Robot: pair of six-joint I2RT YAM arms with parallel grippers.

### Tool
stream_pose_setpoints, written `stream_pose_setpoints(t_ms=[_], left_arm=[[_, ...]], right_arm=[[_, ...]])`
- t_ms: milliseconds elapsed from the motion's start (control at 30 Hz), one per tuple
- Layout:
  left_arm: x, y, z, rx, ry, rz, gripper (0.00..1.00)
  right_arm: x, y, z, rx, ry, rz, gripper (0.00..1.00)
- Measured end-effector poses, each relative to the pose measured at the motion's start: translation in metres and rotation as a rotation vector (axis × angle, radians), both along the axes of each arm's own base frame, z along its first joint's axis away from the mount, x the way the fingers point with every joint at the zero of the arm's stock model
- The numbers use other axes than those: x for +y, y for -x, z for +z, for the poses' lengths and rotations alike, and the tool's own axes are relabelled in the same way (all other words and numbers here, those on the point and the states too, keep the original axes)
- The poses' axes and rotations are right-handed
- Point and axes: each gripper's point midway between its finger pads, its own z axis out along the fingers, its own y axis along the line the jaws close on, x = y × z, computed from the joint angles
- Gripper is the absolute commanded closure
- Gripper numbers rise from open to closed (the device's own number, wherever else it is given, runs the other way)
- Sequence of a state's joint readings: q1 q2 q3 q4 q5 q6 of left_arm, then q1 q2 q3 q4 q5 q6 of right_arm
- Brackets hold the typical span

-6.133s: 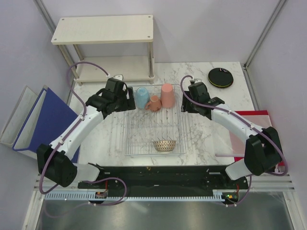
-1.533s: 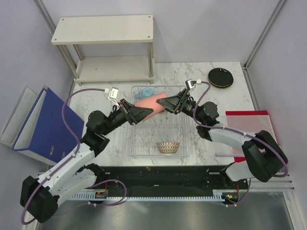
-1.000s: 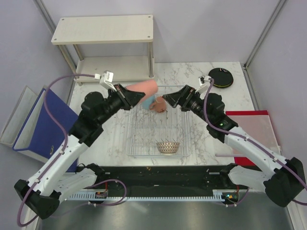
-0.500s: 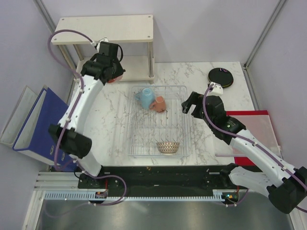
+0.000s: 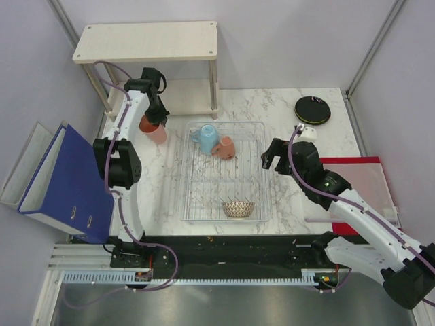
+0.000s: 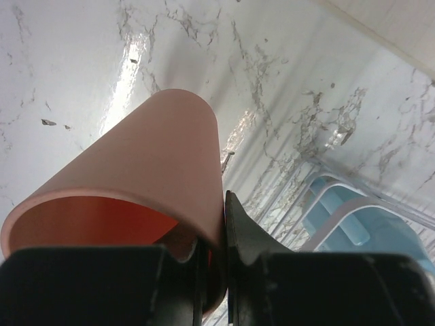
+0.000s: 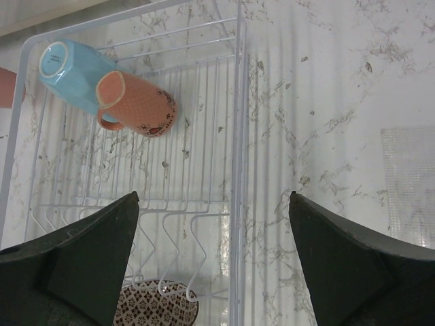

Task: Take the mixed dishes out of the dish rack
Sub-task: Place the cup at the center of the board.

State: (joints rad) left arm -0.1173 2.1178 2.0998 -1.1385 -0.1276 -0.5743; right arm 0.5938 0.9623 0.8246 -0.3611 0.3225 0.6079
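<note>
My left gripper [image 5: 151, 122] is shut on the wall of a tall salmon pink cup [image 5: 156, 131], one finger inside the rim and one outside [image 6: 248, 227]. The cup [image 6: 136, 170] hangs low over the marble just left of the dish rack [image 5: 260, 178]. Whether it touches the table I cannot tell. Inside the rack lie a light blue cup [image 5: 205, 138] and a small salmon mug [image 5: 225, 147] at the far end. A net-patterned beige bowl [image 5: 237, 208] sits at the near end. My right gripper [image 5: 268, 157] stands open above the rack's right rim [image 7: 238, 136], holding nothing.
A two-tier beige shelf [image 5: 146, 41] stands at the back left, close behind the left gripper. A black round disc [image 5: 312, 109] lies back right. A blue binder [image 5: 64, 176] leans off the table's left edge, and a red folder [image 5: 360, 180] lies on the right.
The left arm has brought the pink cup from the back of the rack to the table left of the rack. The right arm has risen and opened its gripper wider.
</note>
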Motion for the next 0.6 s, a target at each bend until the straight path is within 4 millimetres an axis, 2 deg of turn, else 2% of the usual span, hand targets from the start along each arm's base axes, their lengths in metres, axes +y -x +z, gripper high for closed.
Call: stream_pose_setpoints(t_ms=[433,600], left_arm=[[0.004,-0.001,-0.053,0.126,-0.024,-0.039,0.96],[0.006,-0.001,-0.054,0.129,-0.028,-0.047,0.81]], right_arm=[[0.005,-0.004,-0.028,0.079,0.054,0.018,0.02],[0.007,-0.005,-0.033,0.091,0.060,0.022,0.02]])
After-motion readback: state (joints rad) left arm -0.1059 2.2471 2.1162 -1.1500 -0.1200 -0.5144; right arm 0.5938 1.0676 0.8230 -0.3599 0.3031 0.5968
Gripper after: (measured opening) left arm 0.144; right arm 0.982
